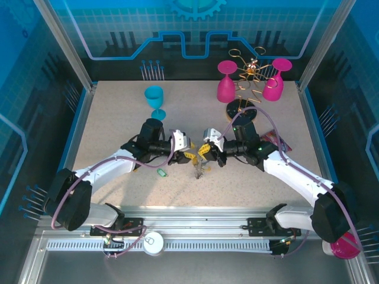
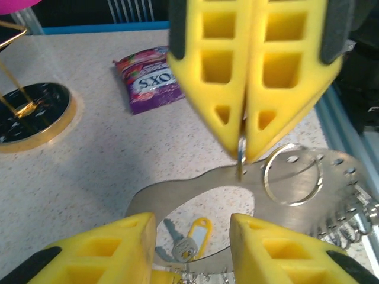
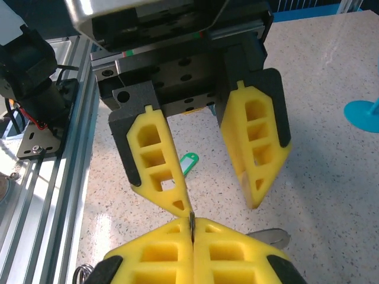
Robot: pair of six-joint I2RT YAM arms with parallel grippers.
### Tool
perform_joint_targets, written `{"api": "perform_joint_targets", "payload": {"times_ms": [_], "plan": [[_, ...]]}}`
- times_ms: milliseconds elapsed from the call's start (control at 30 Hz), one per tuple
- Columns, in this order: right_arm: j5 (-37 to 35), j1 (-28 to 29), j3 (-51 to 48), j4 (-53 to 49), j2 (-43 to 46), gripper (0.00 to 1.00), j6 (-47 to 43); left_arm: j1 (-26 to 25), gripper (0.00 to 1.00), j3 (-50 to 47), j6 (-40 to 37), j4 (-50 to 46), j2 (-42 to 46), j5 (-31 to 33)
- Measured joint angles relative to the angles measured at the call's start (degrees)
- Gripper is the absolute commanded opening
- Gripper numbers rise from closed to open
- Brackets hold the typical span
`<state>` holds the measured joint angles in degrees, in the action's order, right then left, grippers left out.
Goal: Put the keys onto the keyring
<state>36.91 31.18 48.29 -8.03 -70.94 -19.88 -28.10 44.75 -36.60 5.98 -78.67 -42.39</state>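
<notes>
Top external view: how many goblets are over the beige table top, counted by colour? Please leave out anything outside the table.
Pink goblets, one left and one right of the gold rack: 2
Blue goblet: 1
Total: 3

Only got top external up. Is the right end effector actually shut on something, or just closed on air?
Observer: Shut on something. In the left wrist view the right end effector pinches a thin metal edge of the keyring.
Operator: Left end effector?
Observer: Open. The right wrist view shows the left end effector with its jaws apart, bare table showing between them.
Operator: Any key lined up?
Observer: Left wrist view shows a yellow-headed key through the keyring's big opening, on the table well beyond the left end effector.
</notes>
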Motion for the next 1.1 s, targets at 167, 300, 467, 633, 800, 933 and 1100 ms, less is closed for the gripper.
{"api": "perform_joint_targets", "payload": {"times_ms": [167, 300, 467, 633, 800, 933, 1100], "plan": [[0.2, 0.0, -0.9, 0.7, 0.2, 0.00, -0.1, -0.4, 0.27, -1.6, -0.4, 4.0, 0.0, -3.2], [0.2, 0.0, -1.9, 1.7, 0.2, 0.00, -0.1, -0.6, 0.26, -4.0, 0.3, 6.7, -0.1, -4.8], [0.2, 0.0, -2.0, 2.4, 0.2, 0.00, -0.1, -0.6, 0.26, -4.4, 0.8, 8.9, -0.1, -6.1], [1.1, 0.0, -2.2, 2.6, 0.2, 0.00, -0.2, -0.6, 0.22, -4.9, 2.4, 12.0, -0.1, -6.1], [1.3, 0.0, -2.5, 2.6, 0.2, 0.00, -0.1, -0.6, 0.17, -5.3, 3.8, 13.7, -0.3, -6.1], [1.3, 0.1, -2.5, 3.2, 0.2, 0.00, -0.1, -0.6, 0.16, -5.3, 4.9, 14.1, -0.4, -6.3], [1.0, 0.7, -2.5, 4.1, 0.2, 0.00, -0.1, -0.6, 0.10, -5.6, 6.3, 15.0, -0.4, -7.0]]}}
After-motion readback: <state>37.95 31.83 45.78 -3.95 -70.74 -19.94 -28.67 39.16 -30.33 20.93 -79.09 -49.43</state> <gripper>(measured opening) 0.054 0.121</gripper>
